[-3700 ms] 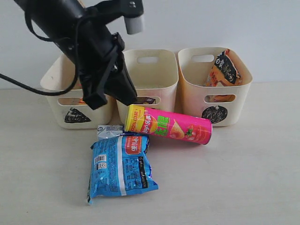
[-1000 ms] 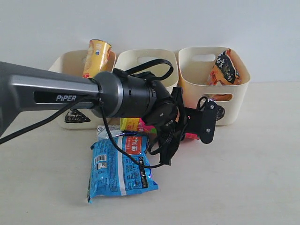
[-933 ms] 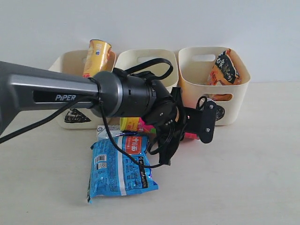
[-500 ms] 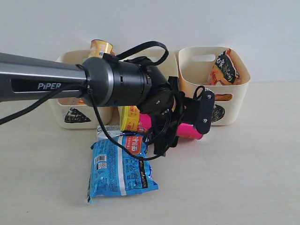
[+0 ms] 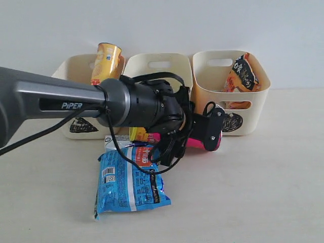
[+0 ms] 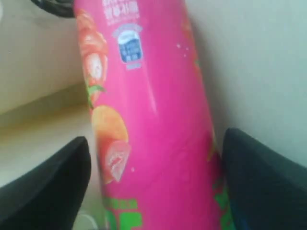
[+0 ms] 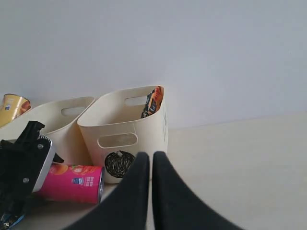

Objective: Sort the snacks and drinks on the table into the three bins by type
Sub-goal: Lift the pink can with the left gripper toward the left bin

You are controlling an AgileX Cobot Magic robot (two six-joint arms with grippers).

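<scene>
Pink chip tube (image 7: 72, 184) lies on the table (image 5: 263, 192) just in front of the middle bin (image 5: 174, 81); left pincer (image 6: 153, 143) stands spread wide, a finger either side of this tube. Right pincer (image 7: 150, 155) is closed tight, empty.

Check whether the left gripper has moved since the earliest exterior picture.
Yes. The left gripper has dropped and moved right, from beside the left bin to straddle the pink chip tube before the middle bin.

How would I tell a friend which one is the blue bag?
Find the three cream bins at the back of the table. In front of them, nearest the camera, lies the blue bag. It is flat and blue, unlike the round pink tube behind it.
</scene>
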